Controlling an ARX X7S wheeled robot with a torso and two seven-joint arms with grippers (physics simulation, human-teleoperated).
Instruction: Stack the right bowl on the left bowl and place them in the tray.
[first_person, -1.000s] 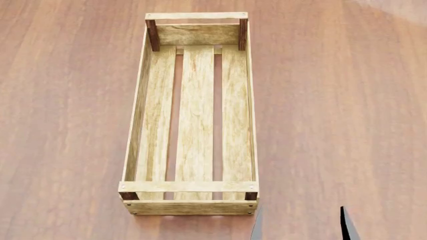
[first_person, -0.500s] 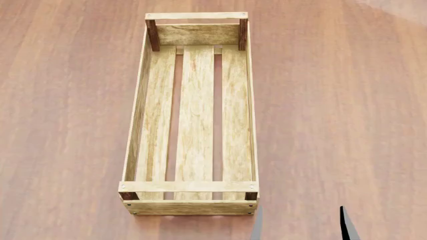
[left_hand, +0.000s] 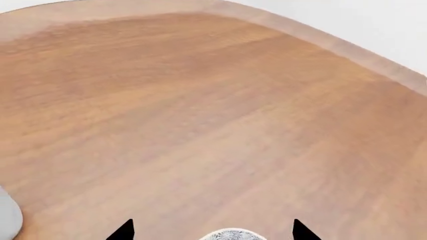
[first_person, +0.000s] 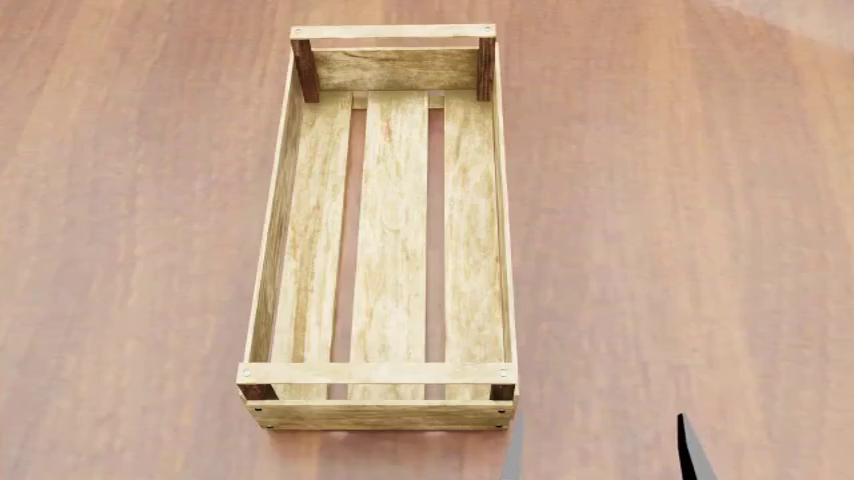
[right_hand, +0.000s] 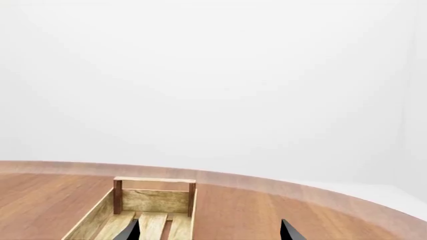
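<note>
The tray (first_person: 380, 372) is a long light-wood crate with three bottom slats and dark corner posts, lying empty in the middle of the head view. Its far end shows in the right wrist view (right_hand: 155, 200). My right gripper (first_person: 597, 455) is open and empty, its dark fingertips just to the right of the tray's near corner; the right wrist view (right_hand: 210, 232) shows the jaws wide apart. My left gripper (left_hand: 213, 231) is open, with the pale patterned rim of a bowl (left_hand: 231, 235) between its fingertips at the frame's edge. The left gripper is outside the head view.
The brown wooden table (first_person: 694, 200) extends round the tray. Its rounded edge (left_hand: 347, 47) shows in the left wrist view against a white background. A grey rounded thing (left_hand: 7, 220) sits at that view's edge; I cannot tell what it is.
Almost nothing. The right gripper's fingertips have sunk very slightly lower in the head view. The tray has not moved.
</note>
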